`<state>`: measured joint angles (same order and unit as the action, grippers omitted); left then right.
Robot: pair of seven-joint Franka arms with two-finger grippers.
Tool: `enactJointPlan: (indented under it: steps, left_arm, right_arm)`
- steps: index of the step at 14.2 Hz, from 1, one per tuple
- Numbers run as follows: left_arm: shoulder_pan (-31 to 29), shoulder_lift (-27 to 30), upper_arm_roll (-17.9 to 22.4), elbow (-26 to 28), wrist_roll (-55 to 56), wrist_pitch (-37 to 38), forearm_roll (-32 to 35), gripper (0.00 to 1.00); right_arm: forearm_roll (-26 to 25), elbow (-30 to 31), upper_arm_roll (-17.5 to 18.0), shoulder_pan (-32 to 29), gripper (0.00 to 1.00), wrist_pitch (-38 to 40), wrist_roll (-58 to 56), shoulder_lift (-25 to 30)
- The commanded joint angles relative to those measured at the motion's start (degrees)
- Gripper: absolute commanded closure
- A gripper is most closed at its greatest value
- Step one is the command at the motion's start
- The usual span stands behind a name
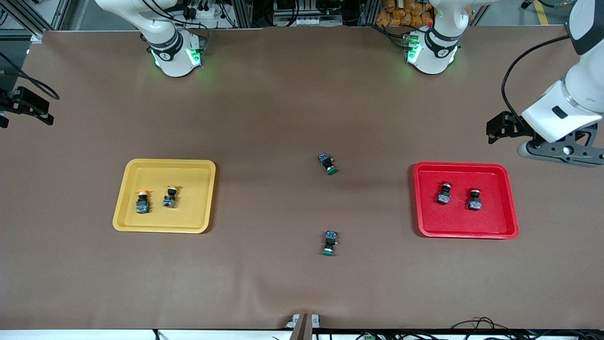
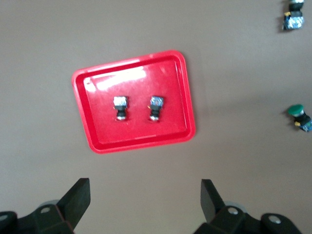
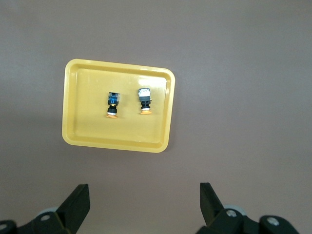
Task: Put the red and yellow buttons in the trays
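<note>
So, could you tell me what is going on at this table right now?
Neither arm is handling anything. The two yellow buttons lie in the yellow tray, and the two red buttons lie in the red tray. Two green buttons lie on the table between the trays. The left gripper hangs open near the red tray, the right gripper open near the yellow one.
</note>
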<state>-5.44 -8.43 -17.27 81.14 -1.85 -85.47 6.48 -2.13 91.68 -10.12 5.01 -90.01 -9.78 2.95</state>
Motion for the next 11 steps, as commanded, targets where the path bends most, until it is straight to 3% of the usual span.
enactJointPlan:
  steps: [1,11]
  left_arm:
    - [-0.36,0.96,-0.05,-0.37,0.71,1.89,-0.33,0.0]
    - [-3.27,1.4,0.65,-1.95,0.79,2.06,-0.77,0.0]
  right_arm:
    - [0.82,-1.5,0.01,-0.09,0.0,0.81,-0.85,-0.32]
    - [0.82,-1.68,0.1,-0.18,0.0,0.54,-0.85,-0.32]
